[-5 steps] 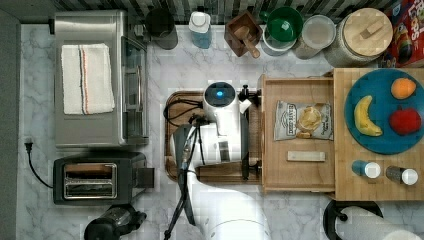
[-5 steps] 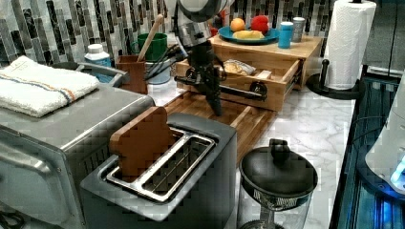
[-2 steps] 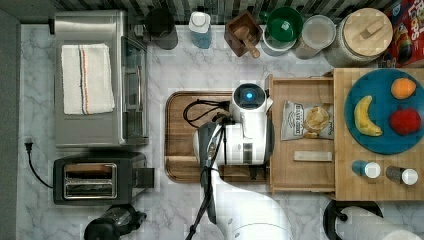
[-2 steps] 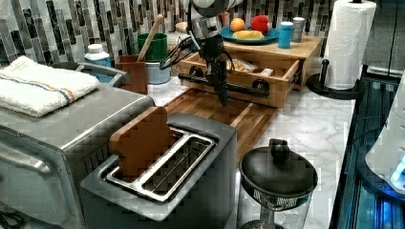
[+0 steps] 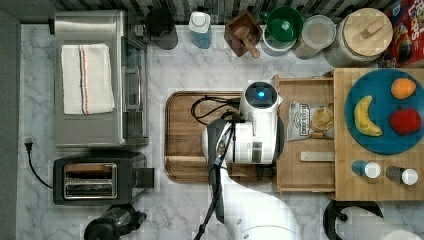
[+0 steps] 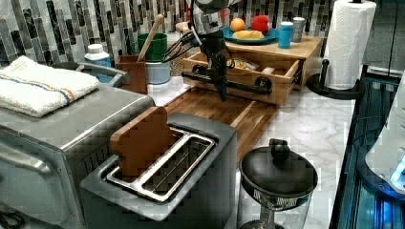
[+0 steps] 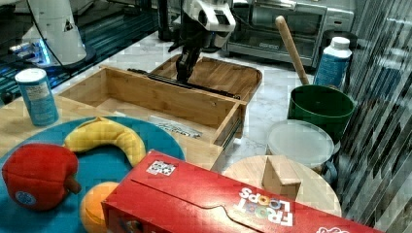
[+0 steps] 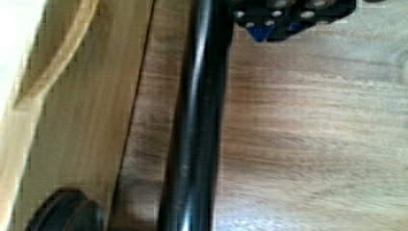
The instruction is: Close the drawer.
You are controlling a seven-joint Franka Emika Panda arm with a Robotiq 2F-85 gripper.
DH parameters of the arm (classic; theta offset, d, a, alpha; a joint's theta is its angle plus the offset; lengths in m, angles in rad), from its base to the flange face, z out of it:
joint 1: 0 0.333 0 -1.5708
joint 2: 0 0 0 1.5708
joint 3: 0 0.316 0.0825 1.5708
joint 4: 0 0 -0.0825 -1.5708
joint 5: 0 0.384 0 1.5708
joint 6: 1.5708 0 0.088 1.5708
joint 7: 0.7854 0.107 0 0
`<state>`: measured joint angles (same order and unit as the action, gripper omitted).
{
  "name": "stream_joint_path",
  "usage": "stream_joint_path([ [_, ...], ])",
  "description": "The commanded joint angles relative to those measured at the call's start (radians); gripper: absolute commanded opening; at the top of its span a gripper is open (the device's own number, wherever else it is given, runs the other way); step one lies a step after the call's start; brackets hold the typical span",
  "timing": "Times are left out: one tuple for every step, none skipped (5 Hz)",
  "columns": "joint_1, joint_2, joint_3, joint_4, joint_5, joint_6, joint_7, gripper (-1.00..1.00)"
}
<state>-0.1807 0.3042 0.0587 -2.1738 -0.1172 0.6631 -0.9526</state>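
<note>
The drawer (image 5: 305, 150) sits at the centre right of the top view, pulled part way out from under the thick light-wood block (image 5: 350, 187) that carries the blue plate (image 5: 382, 112) of fruit. A chip bag (image 5: 311, 121) and a small pale bar (image 5: 317, 156) lie in its open tray. In the left view the drawer is in the upper middle of the frame, with its black bar handle (image 6: 228, 83) running along the front face. In the right view much of the tray's depth is exposed, so the drawer is judged to be well short of closed.

The hand (image 6: 222, 90) hangs just in front of that handle, over the dark cutting board (image 5: 187, 135) on the marble bench (image 5: 165, 210). The wrist view has the handle crossing the frame close to the camera, with the board beneath it. The fingers are pressed nearly together.

The step in hand looks like the push itself: the hand is against or just beside the drawer front. The next move calls for a straight, level push toward the block, square to the front so the tray does not skew on its runners.
</note>
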Motion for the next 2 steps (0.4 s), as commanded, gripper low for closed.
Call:
stream_joint_path([
  [-0.170,-0.038,-0.109,0.160,0.000,0.044,-0.183,-1.00],
  [-0.196,-0.003,-0.149,0.192,0.046,0.075,-0.256,-1.00],
])
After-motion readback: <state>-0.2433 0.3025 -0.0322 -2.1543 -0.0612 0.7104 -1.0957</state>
